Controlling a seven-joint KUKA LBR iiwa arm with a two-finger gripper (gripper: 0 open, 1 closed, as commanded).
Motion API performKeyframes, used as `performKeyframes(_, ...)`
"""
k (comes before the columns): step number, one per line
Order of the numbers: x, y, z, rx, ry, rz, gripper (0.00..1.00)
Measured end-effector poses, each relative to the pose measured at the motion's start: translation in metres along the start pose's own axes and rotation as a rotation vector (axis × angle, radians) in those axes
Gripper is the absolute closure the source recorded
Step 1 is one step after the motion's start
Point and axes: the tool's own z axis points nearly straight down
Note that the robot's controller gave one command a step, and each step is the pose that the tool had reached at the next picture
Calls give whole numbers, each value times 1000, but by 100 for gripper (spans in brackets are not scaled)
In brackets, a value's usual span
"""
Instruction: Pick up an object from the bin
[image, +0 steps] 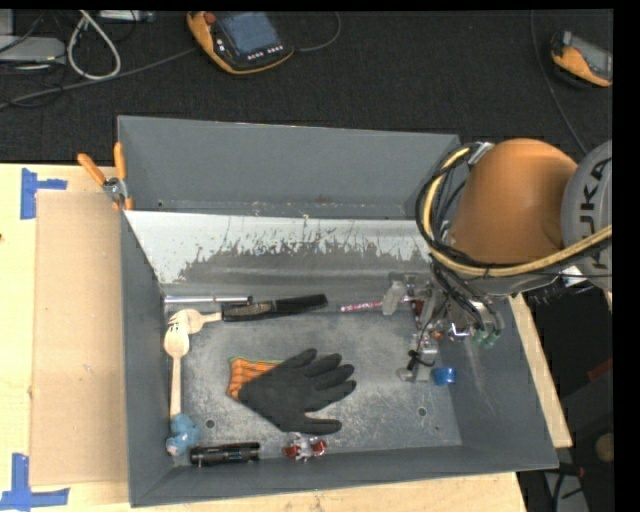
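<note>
Orange wrist cover (510, 205) hung highest over the bin's (300, 180) right side, and under it I saw the gripper (425, 355) near the right wall, open or closed I could not tell, a small blue piece (443, 376) just beside it.

A small blue round thing (443, 376) lies at the right of the bin (300, 180).

Bin (300, 180): grey sheet metal, matt; back wall scratched, floor scuffed. Glove (300, 385), centre: black cloth, matt, orange cuff. Spoon (177, 345), left: pale wood, smooth. Wrist cover (510, 200), upper right: orange, smooth, slight sheen.
</note>
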Motion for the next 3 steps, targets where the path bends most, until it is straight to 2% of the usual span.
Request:
performKeyframes(1, -2, 0, -4, 0, -8, -1, 0)
performKeyframes(2, 16, 51, 78, 0, -10, -83, 0)
performKeyframes(3, 0, 91, 67, 3, -17, -198, 0)
